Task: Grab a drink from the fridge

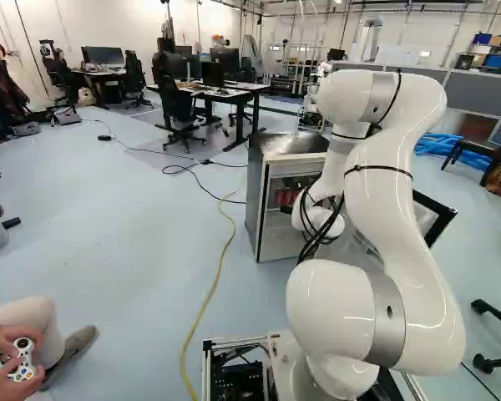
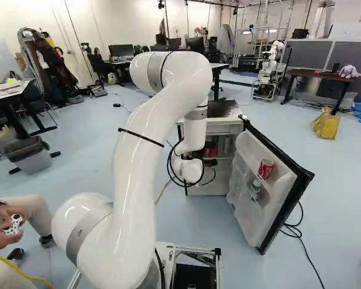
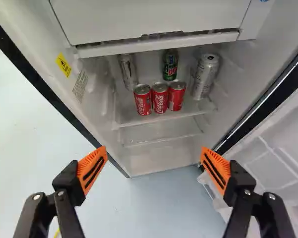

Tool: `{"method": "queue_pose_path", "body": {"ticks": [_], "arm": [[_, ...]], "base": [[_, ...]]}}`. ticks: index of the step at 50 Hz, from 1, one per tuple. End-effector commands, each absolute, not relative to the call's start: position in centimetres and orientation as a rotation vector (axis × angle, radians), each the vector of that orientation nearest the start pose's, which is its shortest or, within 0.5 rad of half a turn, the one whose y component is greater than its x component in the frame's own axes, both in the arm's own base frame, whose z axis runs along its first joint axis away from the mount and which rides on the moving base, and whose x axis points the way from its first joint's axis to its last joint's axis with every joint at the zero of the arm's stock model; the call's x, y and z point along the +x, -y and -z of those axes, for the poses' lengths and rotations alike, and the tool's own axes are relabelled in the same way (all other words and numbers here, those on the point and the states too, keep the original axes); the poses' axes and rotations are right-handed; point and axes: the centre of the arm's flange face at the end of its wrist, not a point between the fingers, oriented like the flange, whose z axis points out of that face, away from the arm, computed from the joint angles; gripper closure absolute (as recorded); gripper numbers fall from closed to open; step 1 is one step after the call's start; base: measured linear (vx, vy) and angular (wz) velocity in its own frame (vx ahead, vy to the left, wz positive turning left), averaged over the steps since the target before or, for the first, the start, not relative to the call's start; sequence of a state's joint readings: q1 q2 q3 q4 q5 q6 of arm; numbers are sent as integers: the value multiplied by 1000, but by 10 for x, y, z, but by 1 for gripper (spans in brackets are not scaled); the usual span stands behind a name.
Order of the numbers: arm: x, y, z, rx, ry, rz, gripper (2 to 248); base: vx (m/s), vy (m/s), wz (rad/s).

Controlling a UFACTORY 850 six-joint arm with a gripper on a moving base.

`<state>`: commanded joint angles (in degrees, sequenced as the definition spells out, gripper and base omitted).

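While the gripper (image 2: pixel 210 162) points into the open fridge (image 1: pixel 259 200), its two fingers are spread wide. Ahead of them, three red cans (image 3: pixel 160 97) stand side by side on a shelf (image 3: pixel 139 120). Behind the red cans is a green can (image 3: pixel 170 64). A big silver can (image 3: pixel 206 75) is on the side near the door (image 2: pixel 243 211), and a pale can (image 3: pixel 128 71) is on the side near the yellow sticker (image 3: pixel 63 65). The door holds another red can (image 2: pixel 265 169), with a small container (image 2: pixel 256 187) below it.
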<state>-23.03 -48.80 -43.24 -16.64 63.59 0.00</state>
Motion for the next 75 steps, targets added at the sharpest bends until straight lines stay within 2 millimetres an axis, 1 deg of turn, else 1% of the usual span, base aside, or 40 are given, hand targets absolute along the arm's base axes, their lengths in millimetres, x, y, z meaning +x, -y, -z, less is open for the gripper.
{"method": "queue_pose_path", "body": {"ticks": [11,39,52,75], "arm": [[447,172,-124,-2757,-152,1529,3],[453,189,-86,-2737,-100,1489,3],[464,195,-67,-2731,-97,1497,3],[490,205,-31,-2700,-86,1561,3]], "base": [[0,0,0],[0,0,0],[0,0,0],[0,0,0]]}}
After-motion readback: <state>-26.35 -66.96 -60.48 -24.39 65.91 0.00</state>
